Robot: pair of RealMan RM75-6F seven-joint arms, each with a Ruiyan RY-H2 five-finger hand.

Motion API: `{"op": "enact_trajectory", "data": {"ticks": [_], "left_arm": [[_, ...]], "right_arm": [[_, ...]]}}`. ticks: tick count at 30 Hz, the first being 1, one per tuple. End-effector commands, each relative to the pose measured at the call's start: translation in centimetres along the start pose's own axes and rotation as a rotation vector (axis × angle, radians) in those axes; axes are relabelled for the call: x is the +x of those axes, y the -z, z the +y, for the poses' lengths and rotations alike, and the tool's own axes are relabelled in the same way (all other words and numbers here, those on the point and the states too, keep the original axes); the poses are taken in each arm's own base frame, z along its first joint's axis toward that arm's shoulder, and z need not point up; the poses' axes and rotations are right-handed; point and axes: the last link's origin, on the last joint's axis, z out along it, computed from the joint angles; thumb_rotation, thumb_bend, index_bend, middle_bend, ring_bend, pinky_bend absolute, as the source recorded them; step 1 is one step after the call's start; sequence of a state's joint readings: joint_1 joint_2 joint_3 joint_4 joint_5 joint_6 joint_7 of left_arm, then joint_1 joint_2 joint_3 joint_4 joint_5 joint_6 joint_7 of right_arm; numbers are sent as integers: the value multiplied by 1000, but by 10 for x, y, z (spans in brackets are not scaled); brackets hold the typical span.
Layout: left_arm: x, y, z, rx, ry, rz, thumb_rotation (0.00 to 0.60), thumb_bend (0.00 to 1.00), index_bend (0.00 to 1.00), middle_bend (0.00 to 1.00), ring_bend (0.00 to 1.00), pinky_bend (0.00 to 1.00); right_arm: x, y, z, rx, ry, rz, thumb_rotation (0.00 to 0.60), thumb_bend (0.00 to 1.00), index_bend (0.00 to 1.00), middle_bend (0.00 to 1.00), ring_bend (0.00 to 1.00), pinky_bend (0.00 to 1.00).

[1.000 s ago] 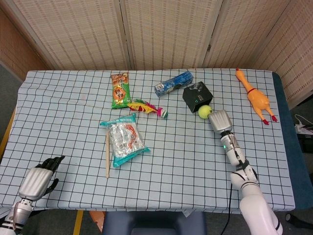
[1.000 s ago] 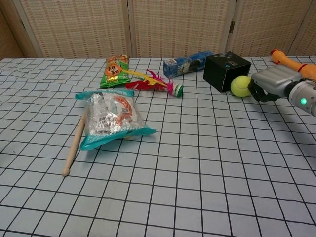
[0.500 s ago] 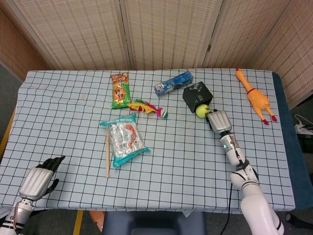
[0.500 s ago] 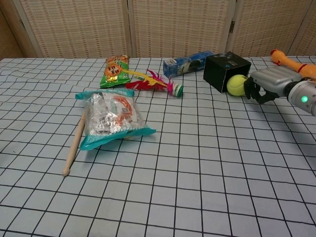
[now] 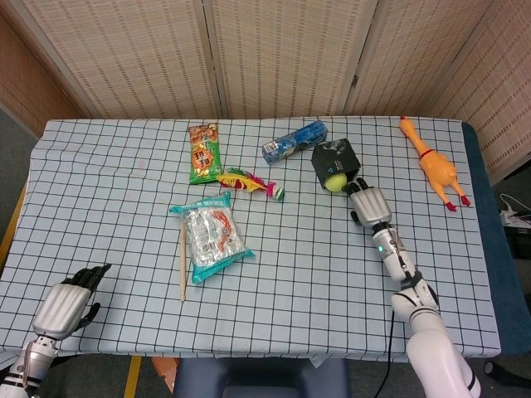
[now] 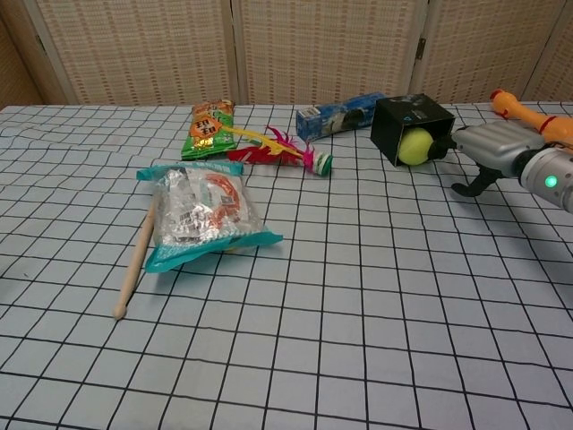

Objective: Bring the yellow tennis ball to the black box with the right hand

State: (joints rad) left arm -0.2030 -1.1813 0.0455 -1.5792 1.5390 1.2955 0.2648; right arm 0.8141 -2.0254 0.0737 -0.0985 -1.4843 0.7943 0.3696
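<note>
- The yellow tennis ball (image 5: 333, 182) (image 6: 413, 146) sits in the upper right of both views, partly inside the open front of the black box (image 5: 335, 158) (image 6: 407, 125).
- The right hand (image 5: 366, 204) (image 6: 483, 152) lies just right of the ball in the chest view, its fingers reaching toward the ball. One dark finger (image 6: 472, 184) points down to the desk (image 5: 108, 207). Whether the fingertips touch the ball, or how wide the hand is, I cannot tell.
- The left hand (image 5: 65, 303) rests at the lower left corner of the head view with its dark fingers mostly extended, holding nothing.
- Left of the box lies a blue packet (image 5: 294, 141) (image 6: 340, 116), and below that a feathered shuttlecock (image 5: 249, 182) (image 6: 282, 151).
- A green snack bag (image 5: 202, 152) (image 6: 208, 128) lies in the upper middle.
- A teal-edged clear bag (image 5: 212, 236) (image 6: 201, 214) lies centre-left, with a wooden stick (image 5: 182, 262) (image 6: 134, 262) beside its left edge.
- A rubber chicken (image 5: 431, 166) (image 6: 530, 112) lies at the far right, apart from the box.
</note>
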Motion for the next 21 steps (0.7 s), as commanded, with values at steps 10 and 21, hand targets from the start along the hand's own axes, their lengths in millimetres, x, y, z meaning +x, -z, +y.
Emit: {"op": "enact_trajectory", "data": {"ticks": [10,21], "left_arm": [[0,0,-1,3,3,0,600,425,82,169,190,485],[2,1,-1,2,9,7,600,427,81,170,200,485]], "right_arm": [[-1,0,-3,6,-1,2,600,283,0,85,1,470],[0,5,-5,30,-30,36,600,283,4,75,0,469]]}}
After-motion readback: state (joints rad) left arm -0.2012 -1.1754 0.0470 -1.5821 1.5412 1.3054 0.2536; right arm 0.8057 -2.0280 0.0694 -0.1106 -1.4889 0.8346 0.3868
